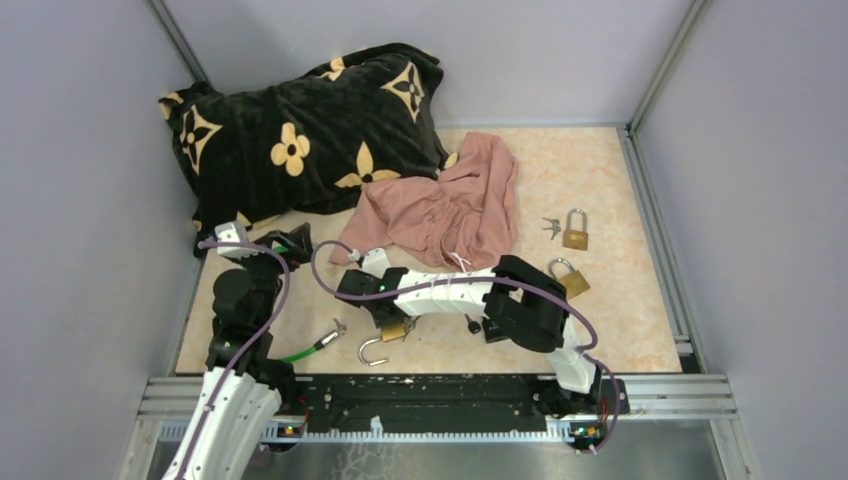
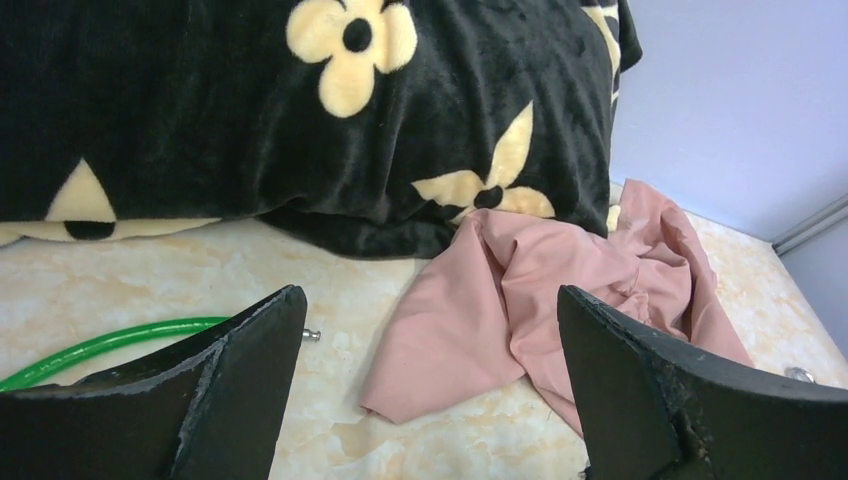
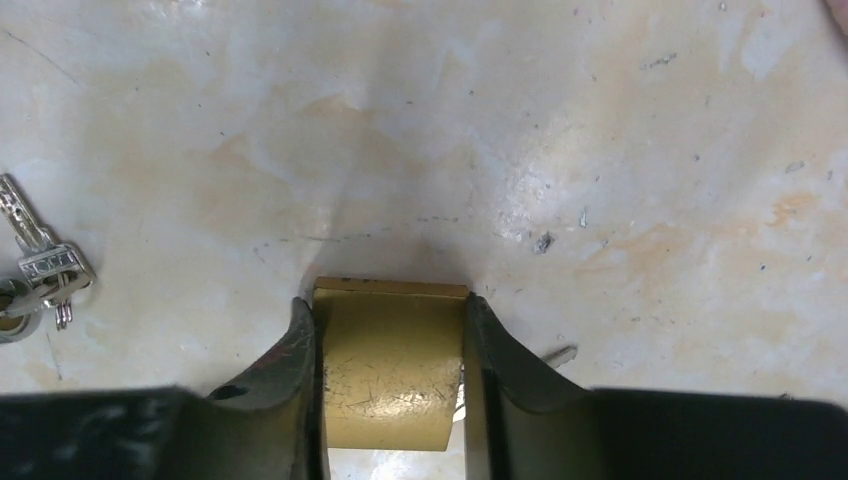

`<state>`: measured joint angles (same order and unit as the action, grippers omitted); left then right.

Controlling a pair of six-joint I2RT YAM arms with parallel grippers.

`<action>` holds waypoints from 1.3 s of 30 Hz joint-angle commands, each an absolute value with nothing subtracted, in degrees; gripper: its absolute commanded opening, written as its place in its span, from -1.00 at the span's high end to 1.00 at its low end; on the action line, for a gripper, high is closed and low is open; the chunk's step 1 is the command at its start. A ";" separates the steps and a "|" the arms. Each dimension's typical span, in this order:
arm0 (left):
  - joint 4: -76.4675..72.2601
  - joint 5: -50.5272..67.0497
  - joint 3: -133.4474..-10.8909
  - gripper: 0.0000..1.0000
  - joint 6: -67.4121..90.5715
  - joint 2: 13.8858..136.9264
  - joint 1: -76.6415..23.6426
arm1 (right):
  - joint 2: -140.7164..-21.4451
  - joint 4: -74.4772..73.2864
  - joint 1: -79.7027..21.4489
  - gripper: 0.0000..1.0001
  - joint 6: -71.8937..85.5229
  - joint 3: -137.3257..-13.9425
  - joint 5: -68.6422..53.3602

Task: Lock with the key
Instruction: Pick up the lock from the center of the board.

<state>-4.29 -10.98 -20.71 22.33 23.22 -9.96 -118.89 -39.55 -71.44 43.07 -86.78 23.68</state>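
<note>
Beige marbled tabletop (image 1: 620,180), grey walls round it. We see a black flowered cushion (image 1: 300,130) far left, pink cloth (image 1: 450,210) mid, green cable (image 1: 300,353) near left, a spare padlock (image 1: 575,232) far right, a second spare (image 1: 568,278) nearer. Left gripper (image 2: 430,295) spread wide, holding nothing. Near centre, right gripper (image 3: 390,320) clamps the scratched brass padlock (image 3: 390,390) by both sides; its shackle (image 1: 372,352) hangs open. Key bunch (image 3: 40,265) lies near it.
</note>
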 commanded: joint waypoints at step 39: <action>-18.37 37.83 -22.94 -0.14 1.76 78.32 -46.50 | -75.87 -5.92 -57.13 1.00 48.74 -38.77 17.53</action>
